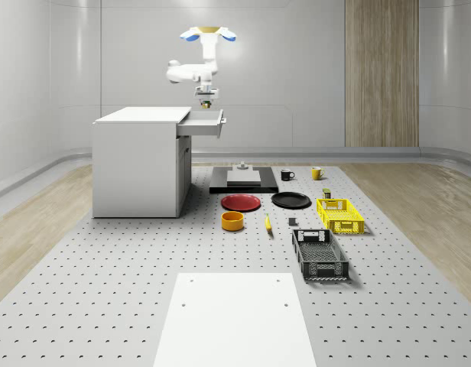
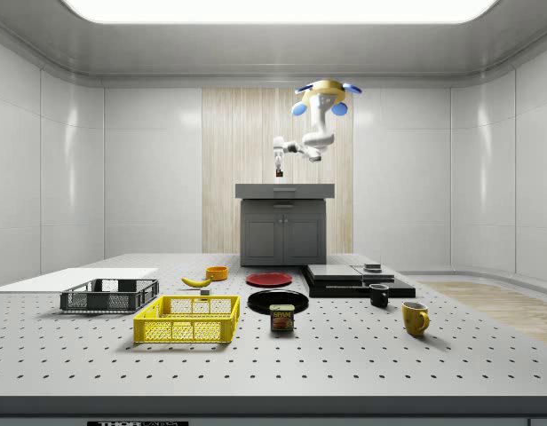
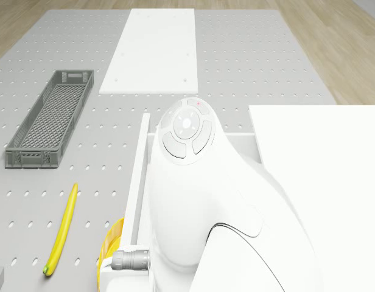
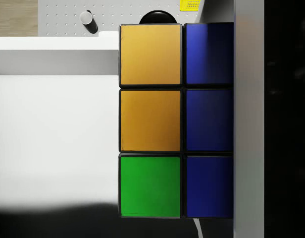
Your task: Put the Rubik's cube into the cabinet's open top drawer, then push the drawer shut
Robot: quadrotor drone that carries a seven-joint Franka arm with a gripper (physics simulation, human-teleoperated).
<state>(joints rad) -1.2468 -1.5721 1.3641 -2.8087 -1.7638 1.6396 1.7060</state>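
orange, green and dark blue squares of the rubik's cube (image 4: 167, 121) sit right in front of my wrist camera, with a pale finger (image 4: 247, 119) pressed flat along the cube's blue side — so i read the gripper (image 1: 207, 95) as clamped on the cube. beneath it in that view i see the white inside of the open top drawer (image 4: 53, 134), its front wall and the perforated table beyond.

from the whole-scene camera, the yellow-and-blue quadrotor drone (image 1: 208, 34) hovers in the air above the drawer (image 1: 203, 121), which stands pulled out from the white cabinet (image 1: 140, 160) toward that view's right. the white arm (image 1: 191, 71) hangs down from it and bends, and the gripper points downward with the cube held just above the drawer, not touching it. the side camera agrees — the gripper (image 2: 278, 173) hangs a little above the cabinet top (image 2: 284, 189), with the drone (image 2: 326, 93) higher and to that view's right.

on the perforated grey table (image 1: 105, 290) i can see a red plate (image 1: 241, 202), a black plate (image 1: 290, 200), an orange bowl (image 1: 232, 221), a yellow banana (image 1: 267, 223), a yellow crate (image 1: 339, 215) and a dark grey crate (image 1: 320, 255), all well apart from the cabinet's drawer.
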